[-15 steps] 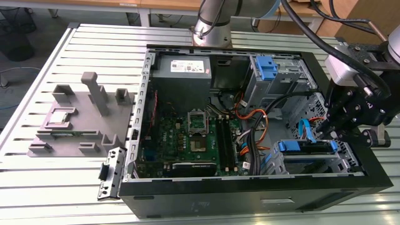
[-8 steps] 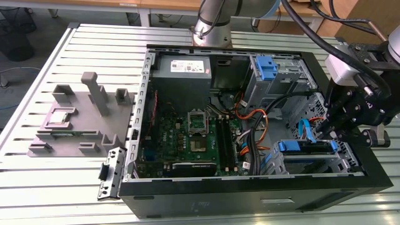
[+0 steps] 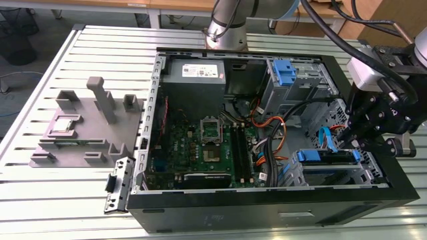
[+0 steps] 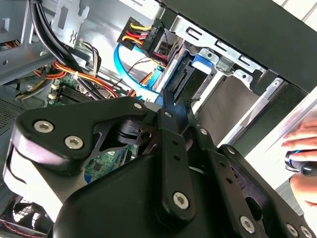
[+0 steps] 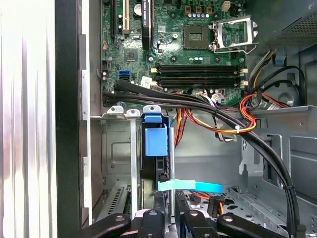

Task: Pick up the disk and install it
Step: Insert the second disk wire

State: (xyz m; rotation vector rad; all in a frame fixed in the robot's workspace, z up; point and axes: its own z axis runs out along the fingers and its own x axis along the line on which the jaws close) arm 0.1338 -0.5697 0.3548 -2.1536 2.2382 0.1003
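The disk (image 3: 325, 156), framed by its bright blue carrier, sits on edge in the drive cage at the near corner of the open computer case, on the exterior view's right. In the first wrist view its blue carrier end (image 5: 155, 141) stands in a slot of the metal cage. My gripper (image 3: 349, 137) hangs just above the disk's end on the exterior view's right. Its black fingers lie close together, with nothing seen between them. In the second wrist view my gripper (image 4: 171, 96) points at the blue carrier (image 4: 202, 59); whether the tips touch it I cannot tell.
A flat blue cable (image 5: 190, 186) and orange, red and black wire bundles (image 5: 233, 124) cross beside the cage. A blue bracket (image 3: 283, 72) sits in the case's far bay. A grey fixture (image 3: 87, 125) holds a small silver chip (image 3: 63, 124). A person's hand (image 4: 302, 148) rests outside the case.
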